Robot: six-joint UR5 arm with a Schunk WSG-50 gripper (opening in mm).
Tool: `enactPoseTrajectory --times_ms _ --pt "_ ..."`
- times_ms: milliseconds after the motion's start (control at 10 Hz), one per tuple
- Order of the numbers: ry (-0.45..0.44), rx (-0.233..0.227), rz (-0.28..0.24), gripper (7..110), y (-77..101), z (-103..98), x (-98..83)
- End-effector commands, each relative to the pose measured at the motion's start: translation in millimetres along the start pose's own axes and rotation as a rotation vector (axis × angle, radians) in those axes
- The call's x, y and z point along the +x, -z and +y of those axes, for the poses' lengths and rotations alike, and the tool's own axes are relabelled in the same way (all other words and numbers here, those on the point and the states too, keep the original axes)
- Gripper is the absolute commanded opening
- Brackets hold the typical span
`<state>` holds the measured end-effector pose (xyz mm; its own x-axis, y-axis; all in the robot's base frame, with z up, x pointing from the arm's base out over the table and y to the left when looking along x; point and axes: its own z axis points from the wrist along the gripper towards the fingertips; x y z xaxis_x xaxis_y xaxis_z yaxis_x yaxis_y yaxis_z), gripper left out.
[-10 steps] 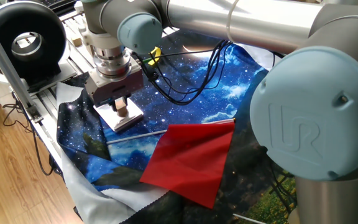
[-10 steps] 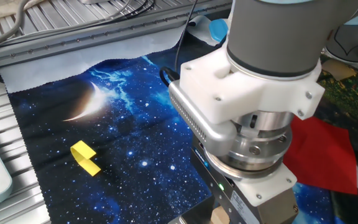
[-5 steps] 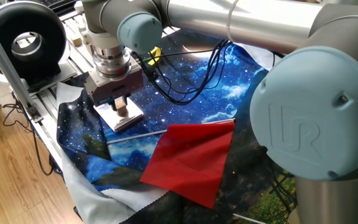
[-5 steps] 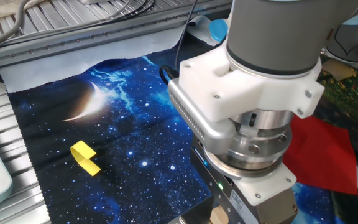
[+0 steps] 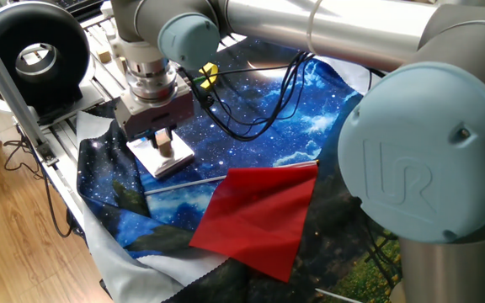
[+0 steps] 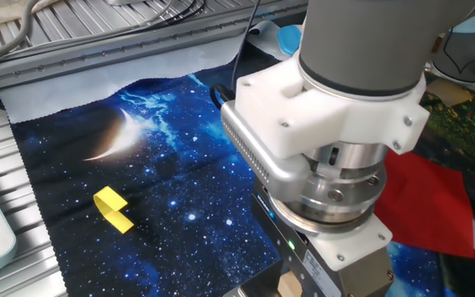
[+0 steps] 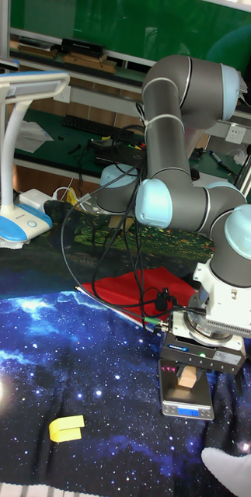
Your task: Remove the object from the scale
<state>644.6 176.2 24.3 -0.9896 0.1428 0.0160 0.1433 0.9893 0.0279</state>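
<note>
The object [image 5: 166, 148], a tiny brown wooden cube, sits low over the scale [image 5: 178, 157], a small white slab on the starry blue cloth. In the tall fixed view the scale [image 7: 188, 408] shows its blue strip, and the object [image 7: 189, 378] is just above its top. My gripper [image 5: 165, 141] points straight down with its dark fingers closed on the cube's two sides. Whether the cube still touches the slab I cannot tell. In the other fixed view the wrist hides nearly everything and only a corner of the object [image 6: 288, 285] shows at the bottom edge.
A red cloth sheet [image 5: 259, 215] lies right of the scale. A yellow curved piece [image 6: 113, 209] rests on the starry cloth. Black cables [image 5: 251, 109] trail across the cloth behind the gripper. A desk lamp [image 7: 16, 155] stands at the far left.
The wrist has crept slightly upward and to the left, the cube staying between the fingers. Nothing else has moved.
</note>
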Motion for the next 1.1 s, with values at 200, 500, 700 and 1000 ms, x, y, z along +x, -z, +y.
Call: enactPoseTrajectory --times_ms 200,500,700,1000 --pt "-0.008 -0.041 0.026 22 18.3 -2.2 -8.9" --pt "0.01 -0.044 0.032 7 28.7 -19.4 -17.6" --pt "0.021 -0.041 0.03 7 30.7 -34.7 -22.2" --pt "0.047 -0.04 0.033 7 37.6 -65.1 -28.2"
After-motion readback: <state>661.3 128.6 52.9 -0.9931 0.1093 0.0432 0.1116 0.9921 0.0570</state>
